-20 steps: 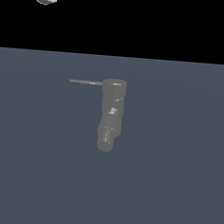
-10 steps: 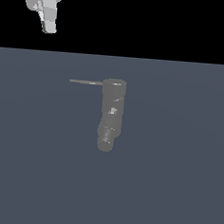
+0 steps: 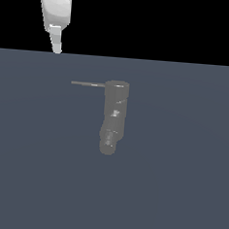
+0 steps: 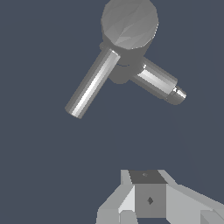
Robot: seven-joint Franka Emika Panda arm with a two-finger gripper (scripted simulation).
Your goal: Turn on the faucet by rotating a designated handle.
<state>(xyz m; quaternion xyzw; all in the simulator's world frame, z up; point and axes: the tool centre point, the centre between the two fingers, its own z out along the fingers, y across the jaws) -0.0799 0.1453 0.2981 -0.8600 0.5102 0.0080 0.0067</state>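
The faucet (image 3: 114,117) is a dull gray, slightly bent cylinder standing on the dark floor, with a flat round top (image 4: 129,22) and a rounded spout end (image 4: 176,94). Its handle (image 3: 88,84) is a thin gray rod pointing from the top toward the exterior view's left; in the wrist view the handle (image 4: 92,83) runs away from the round top. My gripper (image 3: 57,48) hangs above and beyond the handle's free end, well apart from it. In the wrist view the gripper (image 4: 146,192) shows its fingers pressed together, shut on nothing.
The flat dark blue-gray floor (image 3: 178,189) spreads all around the faucet. The white arm (image 3: 56,5) comes in from the upper part of the exterior view's left. Nothing else shows.
The gripper has come down and toward the exterior view's right, closer to the handle's free end. Faucet and handle have not moved.
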